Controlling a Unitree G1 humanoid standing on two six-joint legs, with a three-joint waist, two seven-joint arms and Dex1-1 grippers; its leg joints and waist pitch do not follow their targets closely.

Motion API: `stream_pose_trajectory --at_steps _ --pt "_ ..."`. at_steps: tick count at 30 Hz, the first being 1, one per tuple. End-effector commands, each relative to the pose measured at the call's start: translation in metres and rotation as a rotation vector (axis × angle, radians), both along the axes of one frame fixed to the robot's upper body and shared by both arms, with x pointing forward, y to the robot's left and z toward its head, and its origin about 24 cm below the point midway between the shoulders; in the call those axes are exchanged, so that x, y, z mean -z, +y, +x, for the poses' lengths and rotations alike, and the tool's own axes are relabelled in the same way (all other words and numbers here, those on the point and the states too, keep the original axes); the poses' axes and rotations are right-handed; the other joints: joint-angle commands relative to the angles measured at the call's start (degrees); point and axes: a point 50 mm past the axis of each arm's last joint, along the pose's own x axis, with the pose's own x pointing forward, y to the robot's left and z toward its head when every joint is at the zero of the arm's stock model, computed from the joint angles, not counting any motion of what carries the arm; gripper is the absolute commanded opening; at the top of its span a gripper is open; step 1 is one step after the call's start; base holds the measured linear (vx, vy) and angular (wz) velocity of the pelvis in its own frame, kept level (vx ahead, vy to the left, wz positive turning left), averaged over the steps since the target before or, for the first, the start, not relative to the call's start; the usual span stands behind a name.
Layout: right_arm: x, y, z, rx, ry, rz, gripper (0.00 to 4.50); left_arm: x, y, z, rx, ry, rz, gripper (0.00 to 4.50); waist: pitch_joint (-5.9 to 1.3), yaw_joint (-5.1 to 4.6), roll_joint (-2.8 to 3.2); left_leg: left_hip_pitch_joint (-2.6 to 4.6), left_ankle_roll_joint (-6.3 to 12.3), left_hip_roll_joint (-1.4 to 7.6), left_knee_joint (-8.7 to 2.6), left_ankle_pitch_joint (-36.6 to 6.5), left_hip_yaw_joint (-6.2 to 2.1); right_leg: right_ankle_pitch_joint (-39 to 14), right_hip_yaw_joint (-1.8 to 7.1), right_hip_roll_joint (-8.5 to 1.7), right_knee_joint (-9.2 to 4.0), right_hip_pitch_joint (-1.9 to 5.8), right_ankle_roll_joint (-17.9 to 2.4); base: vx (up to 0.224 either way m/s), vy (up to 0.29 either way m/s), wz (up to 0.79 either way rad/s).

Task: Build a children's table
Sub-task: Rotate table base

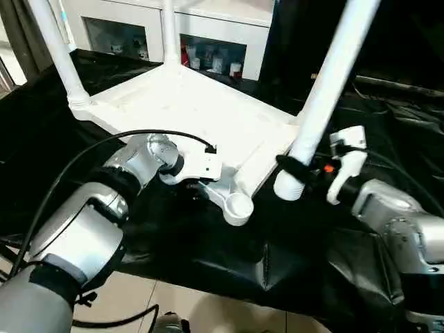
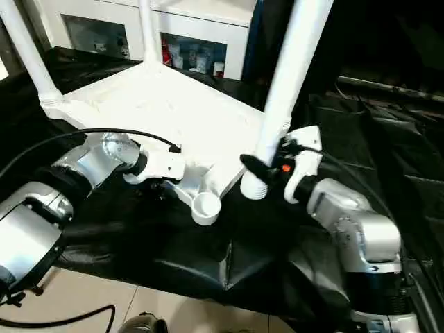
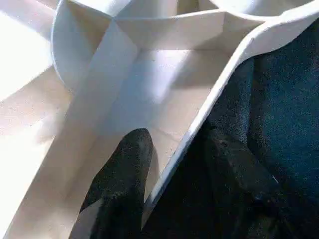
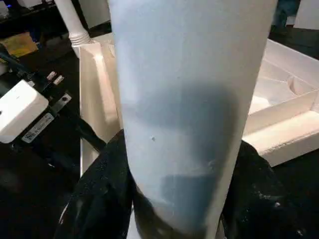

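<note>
Left wrist view: the left claw (image 3: pixel 169 174) straddles the tabletop (image 1: pixel 187 104) rim, half-open. The right claw (image 1: pixel 305 170) clamps a leg (image 1: pixel 326 90); misaligned with the empty socket (image 1: pixel 238 207), it could jam.

Glare is seen on the white tabletop (image 1: pixel 187 104); the black cloth (image 1: pixel 208 257) stays dim; the held leg (image 4: pixel 189 114) is blurred

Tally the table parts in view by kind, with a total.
Tabletop: 1, upside down on the black cloth.
Legs standing in corner sockets: 3, one at the left, one at the back, one at the right.
Leg held by the right gripper: 1.
Empty corner socket at the near corner: 1.
Total: 6 items.
</note>
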Motion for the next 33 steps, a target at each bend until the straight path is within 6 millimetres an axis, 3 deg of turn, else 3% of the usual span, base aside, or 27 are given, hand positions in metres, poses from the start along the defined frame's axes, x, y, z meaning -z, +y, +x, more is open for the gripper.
stream_pose_trajectory --at_steps 1,9,14,18,21,25,29,33 --pt "-0.003 -0.002 -0.002 -0.003 -0.029 -0.021 1.9 0.002 0.003 0.0 -0.006 0.011 0.053 1.69 -5.19 0.07 0.41 2.33 -2.08 5.84 -4.58 -11.3 -3.16 -8.8 3.64 -7.76 -4.17 2.74 -13.4 0.0 0.0 0.0" --pt "0.0 -0.001 -0.005 -0.015 -0.03 -0.032 1.9 0.004 0.004 0.0 -0.04 0.043 0.08 1.19 -5.04 0.0 0.32 2.18 -1.76 5.78 -4.6 -11.8 -3.26 -10.3 3.63 -7.92 -4.45 2.94 -13.4 0.0 0.0 0.0" --pt "0.002 0.0 -0.005 -0.01 -0.02 -0.023 1.9 0.001 -0.008 0.007 -0.266 0.062 -0.102 0.96 -4.92 0.05 0.19 2.45 -1.6 5.77 -4.45 -12.3 -3.18 -12.3 3.65 -8.07 -4.69 2.82 -14.0 0.0 0.0 0.0" --pt "0.004 0.003 -0.005 -0.012 -0.016 -0.018 1.9 0.016 -0.012 0.002 -0.39 0.139 -0.196 0.89 -4.98 -0.33 -0.05 1.72 -0.77 5.44 -4.43 -11.2 -3.33 -13.3 3.42 -8.01 -4.78 3.42 -13.4 0.0 0.0 0.0" --pt "0.004 0.003 -0.005 -0.011 -0.015 -0.014 1.9 0.024 -0.009 -0.002 -0.437 0.164 -0.204 0.76 -4.83 -0.89 -0.1 1.68 -0.13 5.19 -4.38 -11.6 -3.35 -15.4 3.37 -7.81 -5.28 3.36 -12.6 0.0 0.0 0.0" --pt "0.005 0.003 -0.005 0.0 -0.008 -0.002 1.9 0.036 -0.009 -0.01 -0.527 0.231 -0.234 0.58 -4.61 -1.08 -0.21 2.13 -0.24 5.28 -4.46 -12.9 -3.39 -21.3 3.31 -7.67 -5.98 2.98 -10.9 0.0 0.0 0.0" --pt "0.006 0.003 -0.004 0.005 -0.004 0.001 1.9 0.04 -0.015 -0.016 -0.571 0.266 -0.313 0.5 -4.56 -1.32 0.04 2.67 -1.06 5.54 -4.62 -15.3 -3.44 -22.1 3.39 -7.62 -6.08 2.52 -11.4 0.0 0.0 0.0" --pt "0.006 0.004 -0.004 0.005 -0.003 0.003 1.9 0.035 -0.025 -0.02 -0.535 0.285 -0.413 0.41 -4.63 -1.32 0.15 2.7 -1.51 5.73 -4.85 -15.6 -3.55 -21.3 3.46 -7.7 -6.0 2.56 -11.1 0.0 0.0 0.0"
